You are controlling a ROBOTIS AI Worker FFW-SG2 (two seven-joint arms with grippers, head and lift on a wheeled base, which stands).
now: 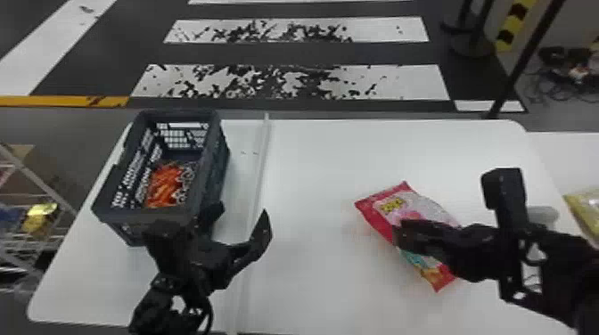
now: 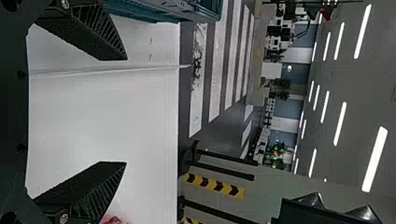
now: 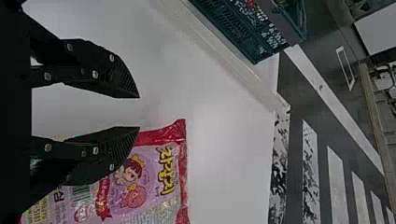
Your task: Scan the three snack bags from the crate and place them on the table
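Right gripper [image 3: 139,112] part-open, left gripper [image 2: 126,111] wide, both empty over that white table [image 1: 312,156]. Orange packaging [image 1: 165,187] sits in the crate [image 1: 104,214]. Closing off-centre, the right could shove the pink snack bag [image 1: 379,205] lying beneath it askew.

One crate [image 1: 215,165], one pink snack bag [image 1: 408,206], two end effectors [image 1: 241,211] (a pair).

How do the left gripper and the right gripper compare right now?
The left gripper has its jaws wide apart; the right gripper has only a narrow gap. In the head view, the left gripper is by the near end of the crate, the right gripper at the red-and-pink snack bag.
Both are black and hold nothing.
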